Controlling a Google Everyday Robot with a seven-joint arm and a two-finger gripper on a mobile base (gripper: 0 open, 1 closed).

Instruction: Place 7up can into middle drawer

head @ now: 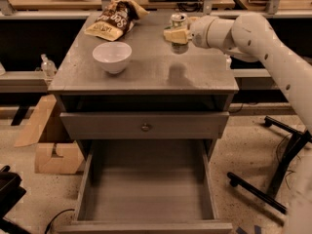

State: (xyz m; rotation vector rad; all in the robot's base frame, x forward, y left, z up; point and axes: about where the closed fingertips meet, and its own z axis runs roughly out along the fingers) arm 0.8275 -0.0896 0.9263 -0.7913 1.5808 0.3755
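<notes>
One part of the job looks done from here: the gripper has its fingers clamped across the middle of the can, up at about 1 o'clock over the cabinet top. The can's base seems to hang clear of the surface, with its shadow lying apart from it toward 6 o'clock, so you can judge it as picked up, though only just.

The rest is all to do. The open drawer stands pulled out at the cabinet's 6 o'clock, low down, with its bottom bare. Above it is the shut drawer with the knob. You have to carry the can out past the front edge, lower it well down, and let go inside the walls. The bowl at 10 o'clock and the chip bag at 11 o'clock lie off that path.
</notes>
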